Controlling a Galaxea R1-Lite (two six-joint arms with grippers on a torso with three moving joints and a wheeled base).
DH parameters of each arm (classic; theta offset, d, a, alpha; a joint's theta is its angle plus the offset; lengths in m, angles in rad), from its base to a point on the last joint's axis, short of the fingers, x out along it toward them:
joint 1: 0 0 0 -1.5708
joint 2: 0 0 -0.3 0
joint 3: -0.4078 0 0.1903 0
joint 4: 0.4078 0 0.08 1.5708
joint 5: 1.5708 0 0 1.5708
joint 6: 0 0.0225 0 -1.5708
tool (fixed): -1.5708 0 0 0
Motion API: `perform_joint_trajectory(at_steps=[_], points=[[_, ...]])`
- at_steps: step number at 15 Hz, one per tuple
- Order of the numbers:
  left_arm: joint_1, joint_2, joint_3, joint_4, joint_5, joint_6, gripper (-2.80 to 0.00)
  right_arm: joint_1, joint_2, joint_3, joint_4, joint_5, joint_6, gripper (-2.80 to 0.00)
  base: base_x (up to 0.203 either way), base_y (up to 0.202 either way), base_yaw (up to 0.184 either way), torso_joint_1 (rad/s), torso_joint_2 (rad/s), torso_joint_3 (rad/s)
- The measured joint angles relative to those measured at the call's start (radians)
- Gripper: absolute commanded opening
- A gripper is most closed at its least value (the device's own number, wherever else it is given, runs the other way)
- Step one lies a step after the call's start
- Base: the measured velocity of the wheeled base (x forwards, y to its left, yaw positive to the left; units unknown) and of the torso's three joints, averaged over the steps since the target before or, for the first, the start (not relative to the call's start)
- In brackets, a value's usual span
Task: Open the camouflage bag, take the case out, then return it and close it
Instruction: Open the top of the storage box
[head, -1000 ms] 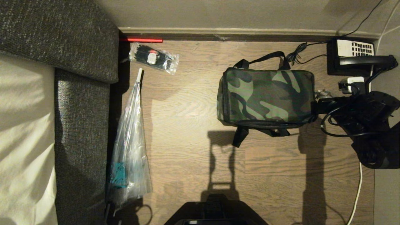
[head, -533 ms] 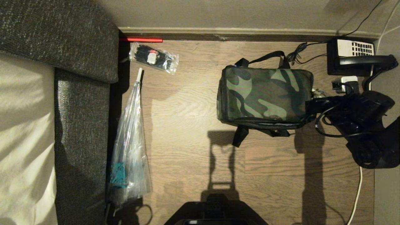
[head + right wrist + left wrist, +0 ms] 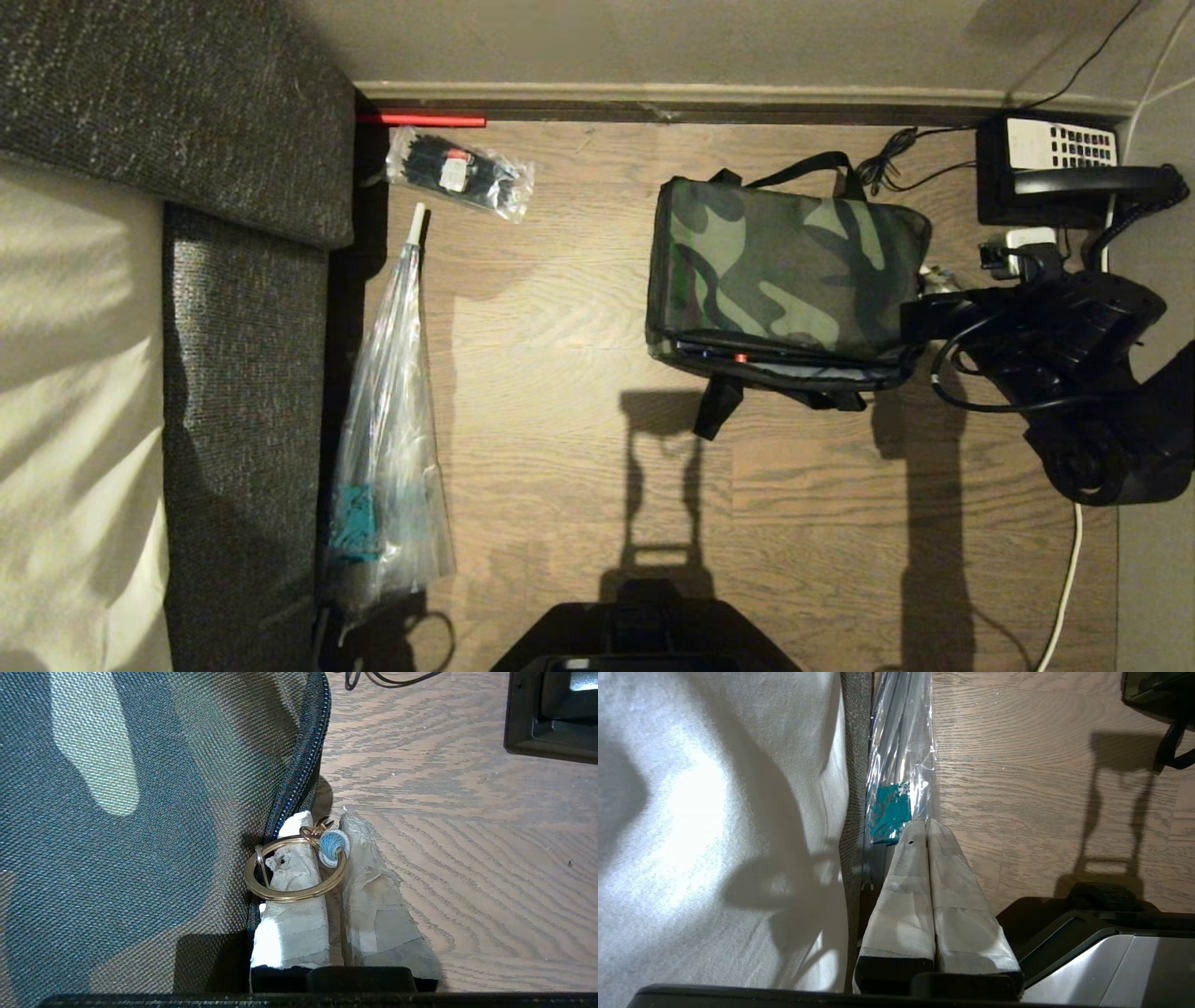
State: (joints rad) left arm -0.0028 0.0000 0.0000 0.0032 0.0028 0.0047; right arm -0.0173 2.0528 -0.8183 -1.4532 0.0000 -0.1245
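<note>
One camouflage bag (image 3: 789, 271) sits on the wood floor (image 3: 579, 467) near the wall, toward my right side. Its lid is lifted a little along the near edge, showing a thin dark gap with one small red spot (lining, probably). Case not visible, can't tell where it is.

My right gripper (image 3: 327, 844) is at the bag's right end, fingers (image 3: 294, 896) clenched on the zip pull: one gold ring (image 3: 295, 872) with one light blue loop (image 3: 333, 847) sits pinched between the two taped fingers, right against the zip line. In the head view the right gripper (image 3: 924, 313) touches the bag's end.

My left gripper (image 3: 927, 835) hangs parked over by the bed (image 3: 714, 812), two taped fingers pressed together, nothing between them.

Other stuff on the floor: one clear plastic-wrapped umbrella (image 3: 387, 420) beside the bed, one bag of black cable ties (image 3: 459, 175) above it, one red stick (image 3: 425, 119) along the skirting, one black desk telephone (image 3: 1060, 168) in the far right corner, one white plug (image 3: 1027, 247) just beside my right arm.
</note>
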Motion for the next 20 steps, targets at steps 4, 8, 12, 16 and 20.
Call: perform_joint_trajectory(at_steps=[4, 8, 12, 16, 20], points=[[0.000, 0.000, 0.000, 0.000, 0.000, 0.000, -2.80, -0.036, 0.000, 0.002, 0.007, 0.001, -0.001, -2.80, 0.000, 0.000, 0.000, 0.000, 0.00, 0.000], [0.000, 0.000, 0.000, 0.000, 0.000, 0.000, -2.80, -0.071, -0.001, 0.006, 0.009, 0.003, -0.001, -2.80, 0.000, 0.000, 0.000, 0.000, 0.00, 0.000], [-0.001, 0.000, 0.000, 0.000, 0.000, 0.000, -2.80, -0.082, -0.001, -0.004, 0.009, 0.005, 0.004, -2.80, 0.000, 0.000, 0.000, 0.000, 0.00, 0.000], [0.000, 0.000, 0.000, 0.000, 0.000, 0.000, -2.80, -0.083, -0.001, -0.022, 0.006, 0.007, 0.017, -2.80, 0.000, 0.000, 0.000, 0.000, 0.00, 0.000], [-0.001, 0.000, 0.000, 0.000, 0.000, 0.000, -2.80, -0.082, 0.001, -0.040, 0.003, 0.007, 0.021, -2.80, 0.000, 0.000, 0.000, 0.000, 0.00, 0.000]])
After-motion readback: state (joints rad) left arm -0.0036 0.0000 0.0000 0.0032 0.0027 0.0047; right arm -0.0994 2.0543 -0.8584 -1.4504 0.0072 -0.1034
